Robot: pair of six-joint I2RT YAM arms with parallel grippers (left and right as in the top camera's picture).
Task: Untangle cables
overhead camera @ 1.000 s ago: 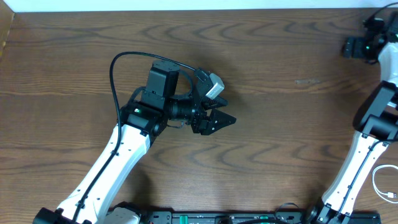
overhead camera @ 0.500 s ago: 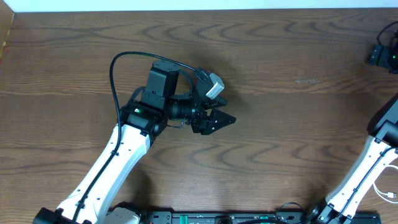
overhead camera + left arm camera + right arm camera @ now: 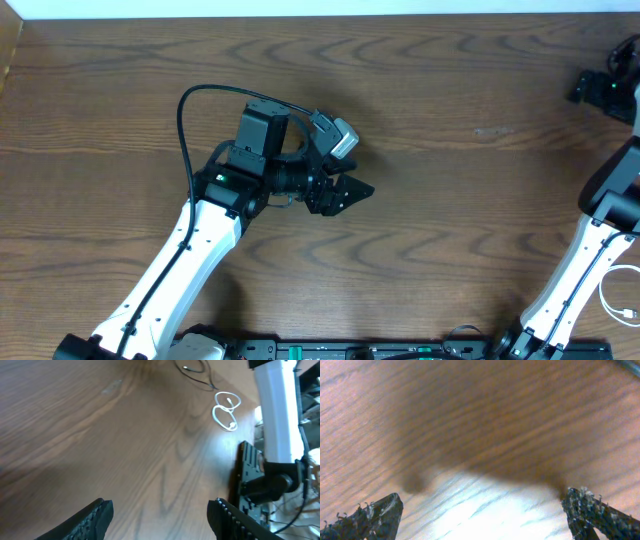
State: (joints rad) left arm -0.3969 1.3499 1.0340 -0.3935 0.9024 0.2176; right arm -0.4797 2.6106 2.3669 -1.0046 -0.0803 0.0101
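Judging progress: white cable (image 3: 226, 410) lies looped at the worktop's (image 3: 450, 200) right edge by the right arm's (image 3: 598, 250) base, black cable (image 3: 199, 371) just beyond it, seemingly apart, so separation looks mostly done. The left claw (image 3: 159, 512) stands partly open, the right claw (image 3: 482, 510) wide open, both empty. Since the earlier frame the right arm has shifted toward the right edge; the left claw has edged slightly left.

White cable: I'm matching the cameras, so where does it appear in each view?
Overhead: white cable at the lower right edge.
Left wrist: the cable coiled at upper right.
Right wrist: not in it.
Shared landmark: the right arm's white link, beside the cable.
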